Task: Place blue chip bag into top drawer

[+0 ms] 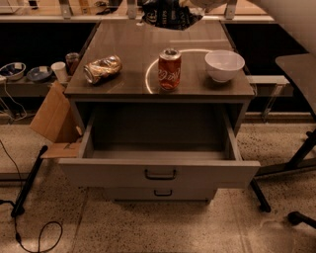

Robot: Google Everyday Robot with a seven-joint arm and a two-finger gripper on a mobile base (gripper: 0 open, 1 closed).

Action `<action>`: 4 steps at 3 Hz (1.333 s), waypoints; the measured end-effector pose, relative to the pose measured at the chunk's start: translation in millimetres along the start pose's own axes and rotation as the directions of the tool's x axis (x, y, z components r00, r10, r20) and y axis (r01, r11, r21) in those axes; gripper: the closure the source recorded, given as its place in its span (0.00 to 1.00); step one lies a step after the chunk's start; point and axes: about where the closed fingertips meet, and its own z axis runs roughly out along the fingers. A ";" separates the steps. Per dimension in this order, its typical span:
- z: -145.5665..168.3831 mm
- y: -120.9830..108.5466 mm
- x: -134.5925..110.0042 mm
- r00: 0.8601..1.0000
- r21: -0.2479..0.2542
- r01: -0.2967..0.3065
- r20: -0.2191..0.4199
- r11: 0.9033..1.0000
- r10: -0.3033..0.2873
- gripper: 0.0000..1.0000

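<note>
The blue chip bag is dark, crumpled foil with pale lettering. It hangs at the top edge of the view, over the far edge of the cabinet top. My gripper is at the top edge, shut on the bag's upper right part; only a bit of white arm shows beside it. The top drawer is pulled fully open below the cabinet top. Its grey inside holds nothing, and its dark curved handle faces the front. The bag is well behind and above the drawer opening.
On the cabinet top stand a crushed gold-brown can, a red soda can and a white bowl. The smaller lower drawer is shut. A cardboard box and cables lie at the left; a desk and a chair base stand at the right.
</note>
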 end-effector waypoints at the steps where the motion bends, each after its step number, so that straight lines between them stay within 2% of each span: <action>1: -29.2 24.9 4.1 0.999 -0.053 0.023 0.030 0.998 -0.022 1.00; 2: -64.7 60.9 11.8 0.997 -0.133 0.064 0.053 0.989 -0.058 1.00; 3: -82.8 80.7 21.9 0.995 -0.173 0.090 0.047 0.981 -0.083 1.00; 4: -96.7 96.1 46.7 0.995 -0.210 0.100 -0.007 0.972 -0.104 1.00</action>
